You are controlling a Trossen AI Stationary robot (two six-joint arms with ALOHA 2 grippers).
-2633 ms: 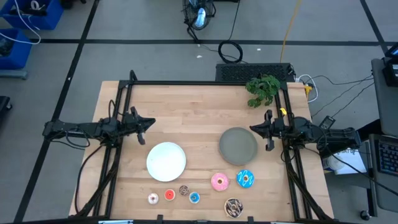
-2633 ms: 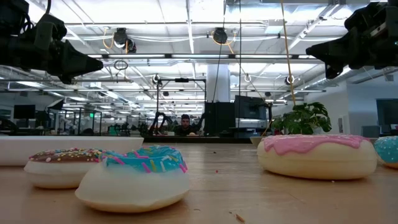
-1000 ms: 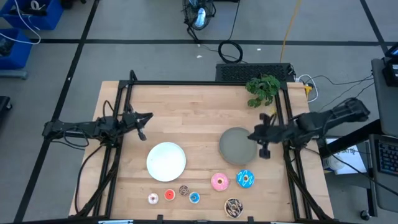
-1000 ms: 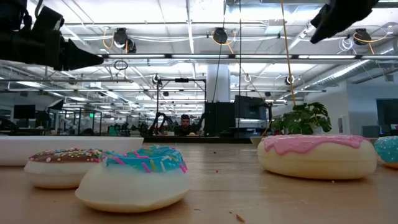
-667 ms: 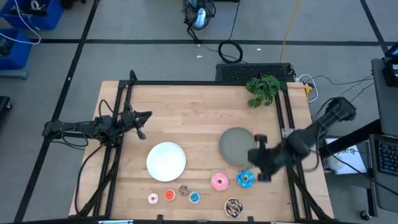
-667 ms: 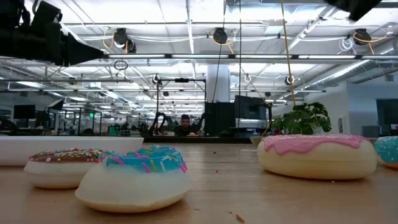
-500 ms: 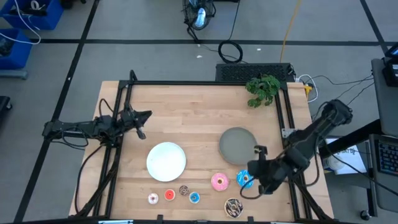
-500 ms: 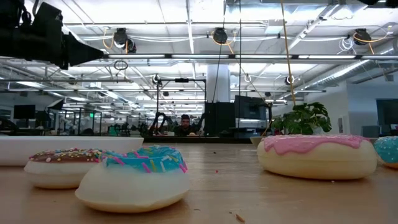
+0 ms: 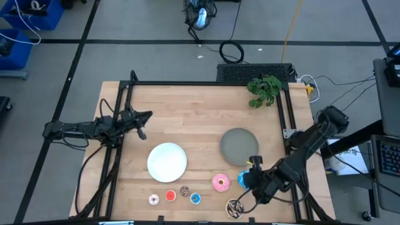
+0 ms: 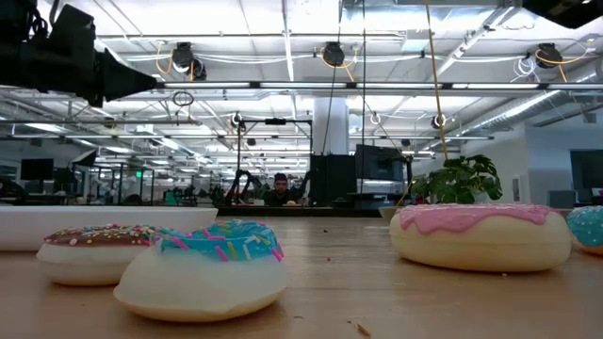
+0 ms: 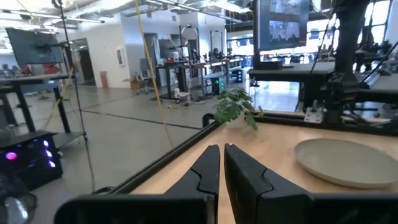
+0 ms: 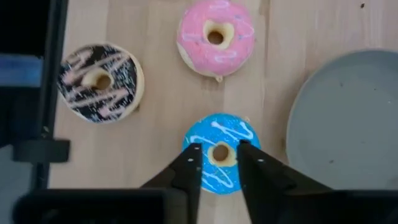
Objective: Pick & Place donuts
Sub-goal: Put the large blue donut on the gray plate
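Your right pincer (image 12: 217, 165) hangs directly over the larger blue sprinkled ring donut (image 12: 219, 153), fingers spread to either side of its hole and gripping nothing. That donut lies on the wooden tabletop (image 9: 187, 119) just beside the round grey plate (image 9: 237, 145), with the larger pink iced donut (image 9: 220, 182) and the dark brown sprinkled donut (image 9: 234, 208) near it. Your left pincer (image 9: 145, 116) waits at the tabletop's left side, fingers pressed together
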